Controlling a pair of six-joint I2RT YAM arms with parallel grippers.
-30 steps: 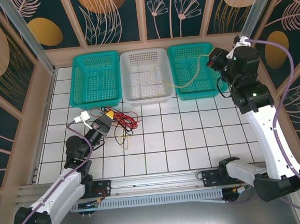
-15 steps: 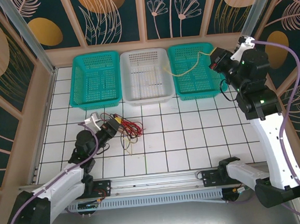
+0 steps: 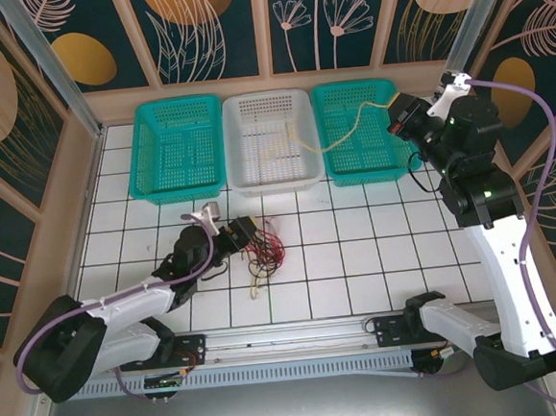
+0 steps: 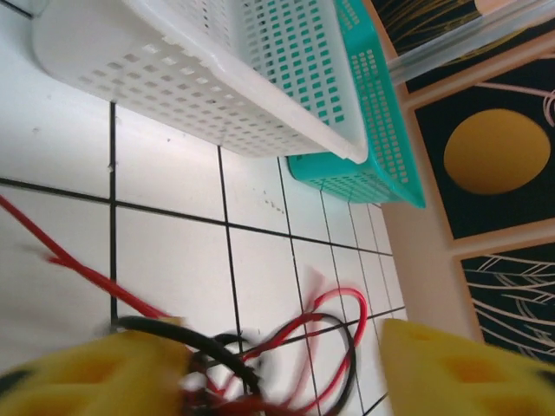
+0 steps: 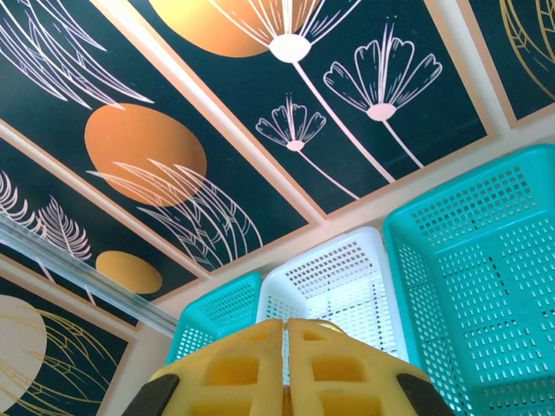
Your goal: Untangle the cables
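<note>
L gripper [image 3: 239,232], jaws apart, sat toward table's [image 3: 378,258] front-left w/ red/black cables [image 3: 264,253] just right of it, tangle nearer L arm; R gripper [image 3: 401,113] clenched pale yellow cable [image 3: 345,137], stretched leftward over back-right teal basket [image 3: 357,177].

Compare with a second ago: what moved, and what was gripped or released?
The left gripper slid rightward, dragging the red and black tangle along, then spread its fingers, letting go. The right gripper shifted slightly right, still shut on the pale yellow cable. The three baskets stayed put.
</note>
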